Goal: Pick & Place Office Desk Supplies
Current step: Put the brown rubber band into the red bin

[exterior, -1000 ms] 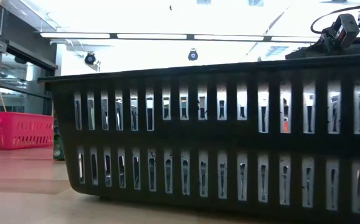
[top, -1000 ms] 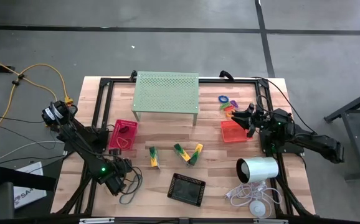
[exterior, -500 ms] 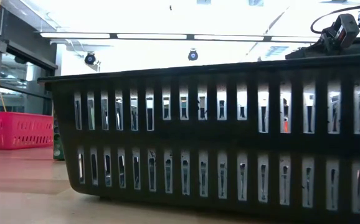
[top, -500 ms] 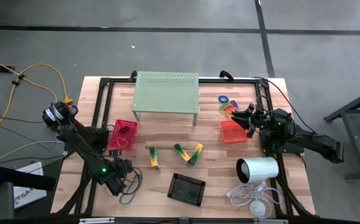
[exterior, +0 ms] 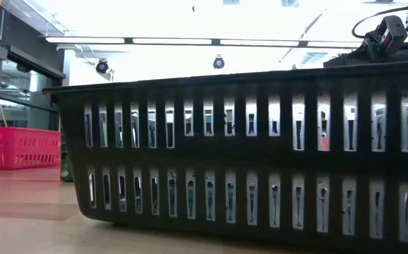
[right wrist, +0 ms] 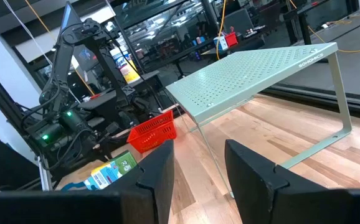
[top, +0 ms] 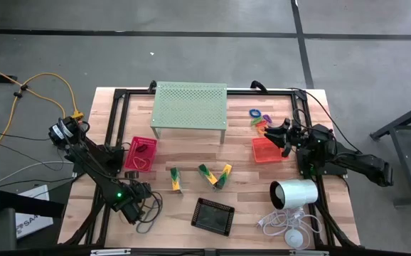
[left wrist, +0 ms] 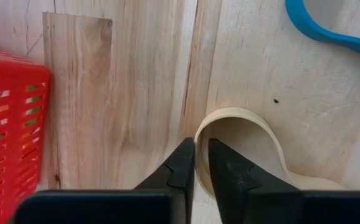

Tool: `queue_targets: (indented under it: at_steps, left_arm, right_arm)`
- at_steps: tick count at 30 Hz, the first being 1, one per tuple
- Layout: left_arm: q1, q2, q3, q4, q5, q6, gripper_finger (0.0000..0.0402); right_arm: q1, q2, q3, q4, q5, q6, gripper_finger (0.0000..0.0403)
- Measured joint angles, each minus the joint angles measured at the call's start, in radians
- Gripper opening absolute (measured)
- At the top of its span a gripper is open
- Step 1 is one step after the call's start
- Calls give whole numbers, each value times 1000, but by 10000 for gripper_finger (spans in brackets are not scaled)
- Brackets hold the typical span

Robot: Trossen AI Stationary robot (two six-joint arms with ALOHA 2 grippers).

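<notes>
Left tool [left wrist: 202, 163], lower centre of wrist view, nearly clenched on pale rubber-band loop [left wrist: 255, 127] beside red tray [left wrist: 9, 112]; thin band may slip; right tool [right wrist: 198, 163] released.

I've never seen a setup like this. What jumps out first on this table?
Probably the pale green perforated stand at the table's back middle, with a pink-red mesh tray to its front left and an orange tray to its front right. The right claw hovers open over the orange tray's edge. Down low, the left claw pinches a cream rubber band lying on the wood.
</notes>
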Motion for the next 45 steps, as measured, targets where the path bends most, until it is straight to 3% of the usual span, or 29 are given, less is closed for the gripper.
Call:
queue_targets:
  at_steps: [3, 13, 35, 45]
  left_arm:
    - [0, 0, 0, 0, 0, -1, 6]
    - [0, -12, 0, -4, 0, -7, 1]
    - [25, -380, 0, -83, -159, -16, 1]
    - [25, -447, 0, -84, -163, -15, 1]
  right_arm:
    - [0, 0, 0, 0, 0, 0, 130]
    - [0, 0, 0, 0, 0, 0, 130]
    - [0, 0, 0, 0, 0, 0, 130]
    - [0, 0, 0, 0, 0, 0, 130]
